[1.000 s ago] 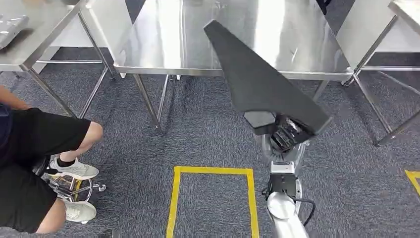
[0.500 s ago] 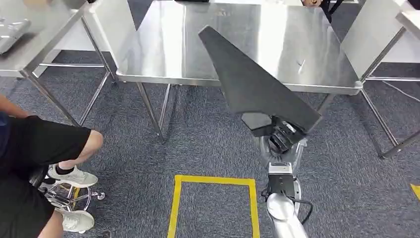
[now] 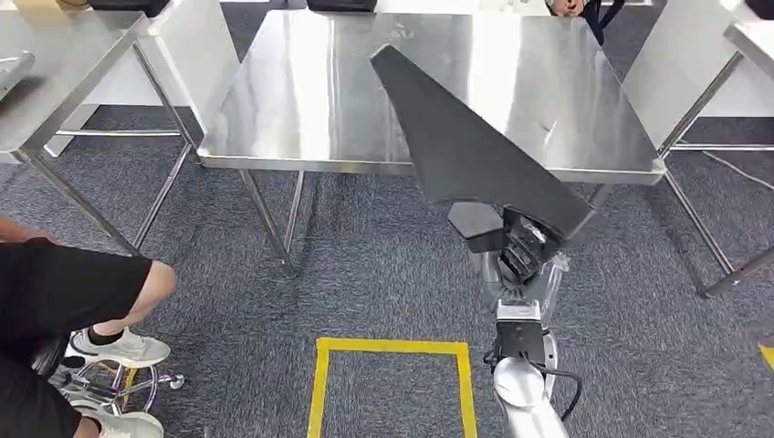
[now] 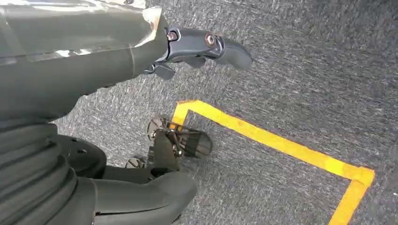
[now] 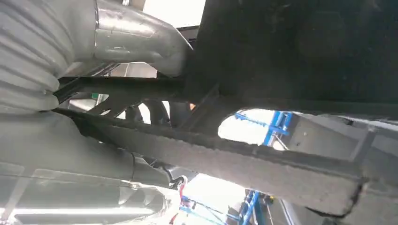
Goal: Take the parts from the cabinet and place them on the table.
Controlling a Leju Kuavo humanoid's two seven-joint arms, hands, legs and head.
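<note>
A long black wedge-shaped part is held up by my right hand, which grips it from below at its wide end. Its narrow tip reaches out over the steel table ahead, above the surface. In the right wrist view the part's dark underside lies against the grey thumb. My left hand hangs beside my body over the carpet, dark fingers stretched out and holding nothing.
More steel tables stand to the left and right. A person sits on a stool at the lower left. A yellow tape rectangle marks the grey carpet. Another person's hand is at the table's far edge.
The whole view has shifted: the table now lies closer and more fully in sight, the seated person lower in the picture. The black part stays in my right hand.
</note>
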